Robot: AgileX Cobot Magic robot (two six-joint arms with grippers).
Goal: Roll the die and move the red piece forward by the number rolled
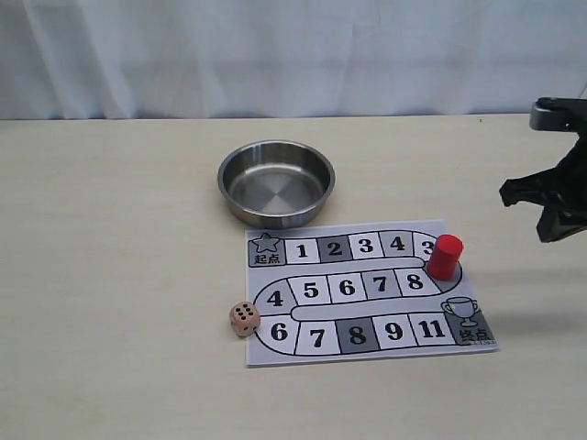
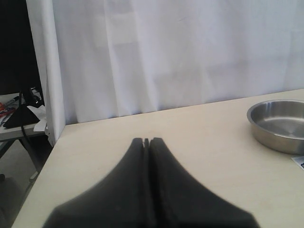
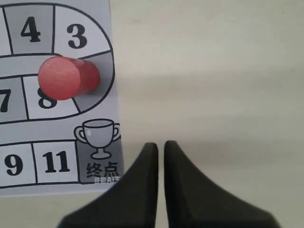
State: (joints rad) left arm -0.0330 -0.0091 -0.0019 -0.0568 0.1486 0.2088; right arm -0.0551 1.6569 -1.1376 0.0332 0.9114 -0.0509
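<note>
The red piece (image 1: 446,256) stands upright on the grey bend square at the right end of the game board (image 1: 385,356), between squares 3 and 8; the right wrist view has the red piece (image 3: 66,78) from above. The die (image 1: 244,318) rests on the table against the board's left edge, beside square 6. My right gripper (image 1: 548,229) (image 3: 160,145) hovers above the table just right of the board's trophy corner, shut and holding nothing. My left gripper (image 2: 147,140) is shut and empty over bare table, far from the board.
A steel bowl (image 1: 275,215) (image 2: 278,126) holding nothing sits behind the board. A white curtain hangs along the table's far edge. The table's left edge drops off close to my left gripper.
</note>
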